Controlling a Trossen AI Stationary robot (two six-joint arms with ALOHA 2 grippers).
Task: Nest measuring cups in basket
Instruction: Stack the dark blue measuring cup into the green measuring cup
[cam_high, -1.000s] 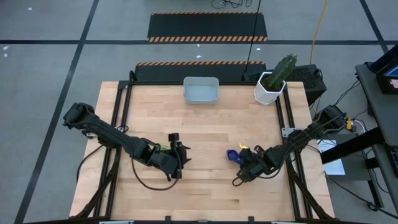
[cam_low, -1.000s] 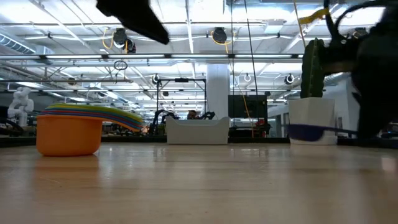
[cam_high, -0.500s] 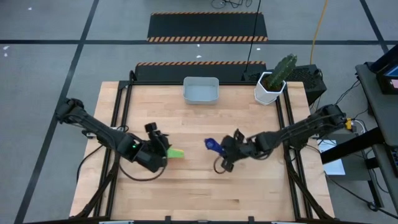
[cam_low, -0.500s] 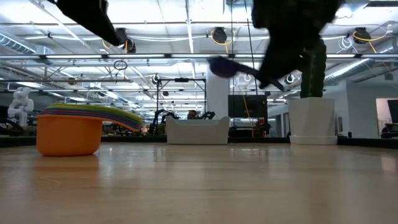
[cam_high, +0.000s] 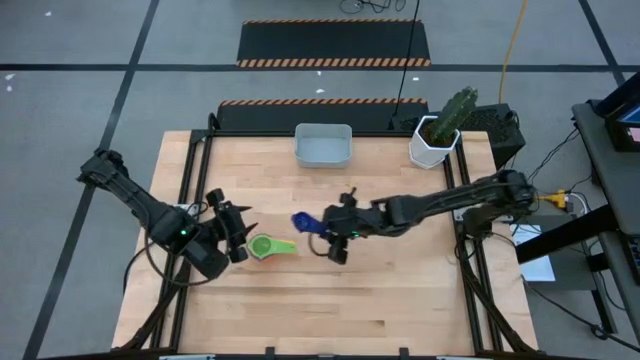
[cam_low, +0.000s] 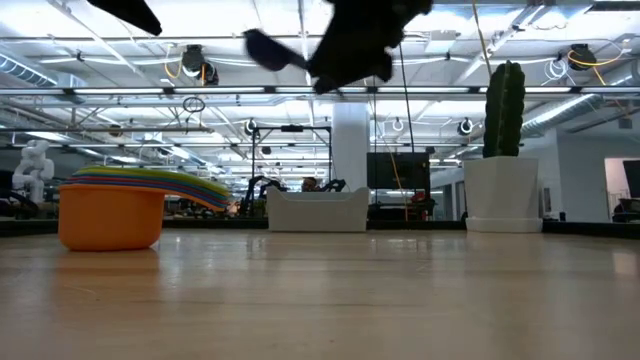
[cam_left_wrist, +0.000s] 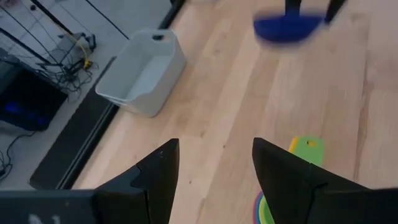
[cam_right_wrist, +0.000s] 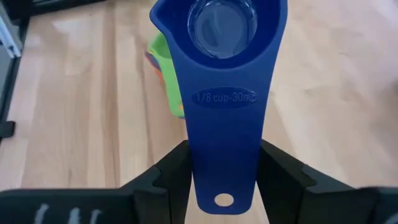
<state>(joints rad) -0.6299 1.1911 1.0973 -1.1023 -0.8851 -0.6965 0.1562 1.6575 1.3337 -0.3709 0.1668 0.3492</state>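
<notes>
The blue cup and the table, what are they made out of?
The blue cup looks like smooth plastic: one solid colour, light shining on its bowl, and size lettering raised on the handle. The right gripper holds it by that handle. The table looks like pale wood, made of long planks with visible grain.

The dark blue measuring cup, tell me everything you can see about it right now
The dark blue measuring cup is a small glossy plastic scoop with a round bowl, a flat handle printed "1/8 cup-30ml" and a hanging hole near the handle's end. The right gripper is shut on that handle and holds it in the air above the table's middle, bowl pointing toward the nested stack of cups, which it is not touching.
</notes>
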